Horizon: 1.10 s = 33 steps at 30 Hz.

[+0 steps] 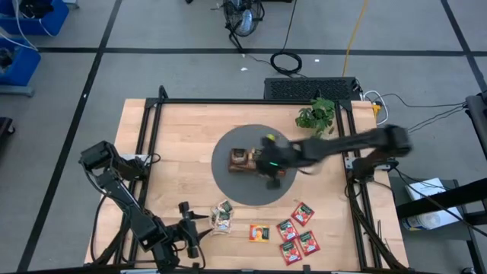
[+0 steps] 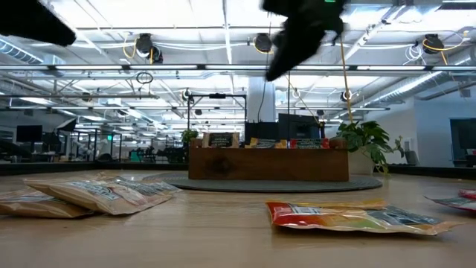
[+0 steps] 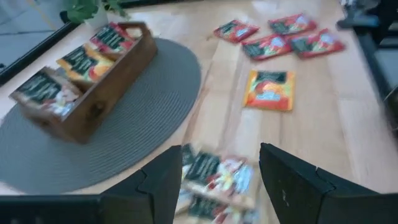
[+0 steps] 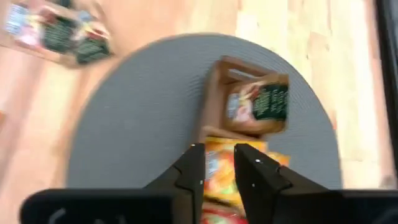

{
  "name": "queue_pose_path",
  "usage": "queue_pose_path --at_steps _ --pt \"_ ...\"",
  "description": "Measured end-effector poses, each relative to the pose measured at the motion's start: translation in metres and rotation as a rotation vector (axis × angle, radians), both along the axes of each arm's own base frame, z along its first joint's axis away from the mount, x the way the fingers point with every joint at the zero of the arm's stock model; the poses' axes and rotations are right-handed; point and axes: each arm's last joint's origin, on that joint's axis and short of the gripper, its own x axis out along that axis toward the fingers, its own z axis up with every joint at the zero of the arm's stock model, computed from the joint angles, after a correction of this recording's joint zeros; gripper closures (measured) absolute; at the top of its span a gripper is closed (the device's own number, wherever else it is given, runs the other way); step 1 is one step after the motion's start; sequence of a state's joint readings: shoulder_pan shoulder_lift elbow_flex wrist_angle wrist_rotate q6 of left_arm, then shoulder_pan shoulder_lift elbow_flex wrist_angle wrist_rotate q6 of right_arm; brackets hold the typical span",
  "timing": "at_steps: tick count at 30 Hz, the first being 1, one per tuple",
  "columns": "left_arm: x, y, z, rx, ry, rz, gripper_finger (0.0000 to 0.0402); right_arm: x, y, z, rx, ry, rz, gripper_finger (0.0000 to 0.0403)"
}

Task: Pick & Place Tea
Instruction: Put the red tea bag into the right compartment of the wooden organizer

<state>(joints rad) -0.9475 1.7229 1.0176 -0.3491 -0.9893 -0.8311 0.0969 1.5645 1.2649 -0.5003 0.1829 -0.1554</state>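
Note:
A brown wooden tray (image 1: pixel 255 160) stands on a round grey mat (image 1: pixel 228 179); its compartments hold a cream sachet (image 4: pixel 258 106), an orange one (image 4: pixel 224 177) and a red one (image 3: pixel 112 37). Loose tea lies flat on the table near its front edge: cream sachets (image 1: pixel 222 217), an orange sachet (image 1: pixel 259 232) and several red ones (image 1: pixel 297 232). My right gripper (image 4: pixel 219 152) hovers over the tray (image 4: pixel 217 93), its fingers a narrow gap apart and nothing between them. My left gripper (image 3: pixel 221 152) is part open well above the table at the front left, just short of the cream sachets (image 3: pixel 217 180).
A potted plant (image 1: pixel 318 114) stands at the far right of the table. A black frame rail (image 1: pixel 354 190) runs along the table's right side. Bare wood lies left of the mat and between the mat and the loose sachets.

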Motion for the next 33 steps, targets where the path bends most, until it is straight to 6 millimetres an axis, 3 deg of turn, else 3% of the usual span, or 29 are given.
queue_pose_path --at_steps 3,6,10,14,18,24,30,33 --pt "0.015 0.002 0.002 0.034 -0.025 -0.018 0.0188 -0.043 0.017 -0.016 0.015 -0.174 -0.039 0.0357" --pt "0.044 0.012 0.01 0.029 -0.018 -0.114 0.0188 -0.075 0.028 -0.028 0.026 -0.245 -0.073 0.0379" --pt "0.09 0.041 0.023 -0.019 -0.061 -0.302 0.0188 -0.097 0.047 -0.043 0.101 -0.224 -0.059 0.04" --pt "0.12 0.071 0.029 -0.088 -0.135 -0.394 0.0188 -0.112 0.072 -0.048 0.133 -0.163 0.018 0.04" --pt "0.136 0.088 0.01 -0.126 -0.081 -0.384 0.0188 -0.13 0.091 -0.056 0.129 -0.063 0.077 0.0402" --pt "0.148 0.091 -0.019 -0.128 -0.041 -0.463 0.0188 -0.146 0.104 -0.07 0.189 -0.012 0.055 0.0399" --pt "0.153 0.097 -0.021 -0.062 -0.063 -0.45 0.0188 -0.158 0.092 -0.099 0.253 -0.036 -0.208 0.0399" --pt "0.152 0.095 -0.021 -0.091 -0.054 -0.501 0.0188 -0.164 0.092 -0.111 0.326 -0.02 -0.205 0.0399"
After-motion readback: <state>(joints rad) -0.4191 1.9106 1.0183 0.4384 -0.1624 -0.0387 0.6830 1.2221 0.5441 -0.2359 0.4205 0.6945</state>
